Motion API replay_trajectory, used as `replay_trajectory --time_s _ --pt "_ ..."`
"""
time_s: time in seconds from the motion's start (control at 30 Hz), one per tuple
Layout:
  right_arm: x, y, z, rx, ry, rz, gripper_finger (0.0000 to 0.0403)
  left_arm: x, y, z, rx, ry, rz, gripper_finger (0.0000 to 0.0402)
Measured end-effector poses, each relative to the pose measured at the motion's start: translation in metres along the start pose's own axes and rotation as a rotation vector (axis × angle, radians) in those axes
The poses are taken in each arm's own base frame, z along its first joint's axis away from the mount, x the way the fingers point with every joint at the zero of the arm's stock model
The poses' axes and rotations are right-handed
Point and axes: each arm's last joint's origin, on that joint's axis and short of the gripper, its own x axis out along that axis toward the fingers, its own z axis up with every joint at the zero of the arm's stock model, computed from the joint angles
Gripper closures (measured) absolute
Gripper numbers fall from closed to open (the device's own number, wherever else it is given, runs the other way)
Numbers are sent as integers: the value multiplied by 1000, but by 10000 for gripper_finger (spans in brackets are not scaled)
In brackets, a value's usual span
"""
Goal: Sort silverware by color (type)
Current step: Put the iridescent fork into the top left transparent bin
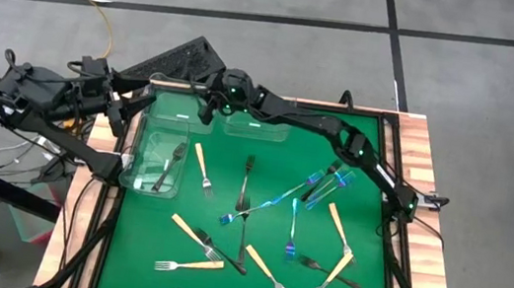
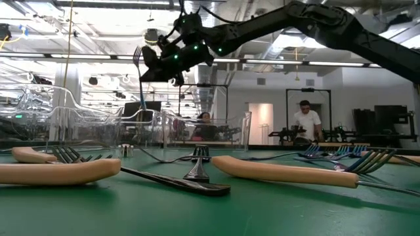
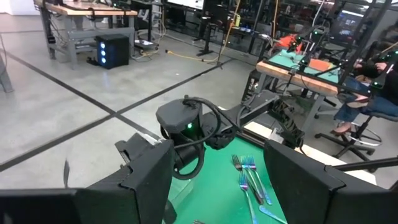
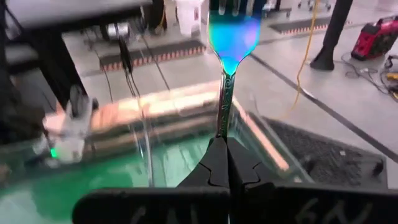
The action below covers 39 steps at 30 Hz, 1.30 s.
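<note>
My right gripper (image 1: 206, 108) reaches across to the table's far left. It hangs above the clear bins (image 1: 178, 110) and is shut on a blue-iridescent fork (image 4: 232, 37). The fork also shows in the low view (image 2: 138, 62), standing upright high over the bins. My left gripper (image 3: 217, 186) waits open beyond the table's left edge (image 1: 133, 106). Tan-handled forks (image 1: 202, 169), blue forks (image 1: 269, 203) and dark forks (image 1: 245, 187) lie flat on the green mat. One dark fork lies in the left bin (image 1: 142, 171). My right gripper pinches the blue fork's handle (image 4: 222, 121) between its two fingers. The fingers (image 4: 214, 162) come in nearly level from the table's right and lie across the handle. The fork stands upright with its tines up, lifted clear. Its lower end is hidden behind the fingers.
A third clear bin (image 1: 257, 126) stands at the far edge under the right arm. A black keyboard (image 1: 176, 60) lies on the floor beyond the table. Wooden rails (image 1: 426, 146) border the mat. People sit at benches in the room behind.
</note>
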Motion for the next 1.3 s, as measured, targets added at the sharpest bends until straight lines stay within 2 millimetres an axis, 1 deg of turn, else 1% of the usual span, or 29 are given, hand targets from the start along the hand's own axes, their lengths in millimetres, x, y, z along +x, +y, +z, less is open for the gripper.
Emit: replay_trajectory --time_s 0.1,0.3,0.6,1.07,1.13,1.23,1.3 --pt "2 3 -5 -33 33 6 402 0 0 0 3 2 0 168" --pt "1 12 -9 -130 73 -14 402 0 0 0 4 3 2 168" --pt "1 10 -14 -140 121 -26 402 0 0 0 23 3 3 168" --pt "1 10 -14 -141 121 -25 401 0 0 -1 25 4 4 168" --pt "10 10 -24 -135 101 -26 401 0 0 -1 25 4 4 168" --pt "17 10 -43 -94 165 -26 401 0 0 -1 26 5 5 168" --pt "21 12 -49 -93 157 -23 401 0 0 -1 27 6 5 168"
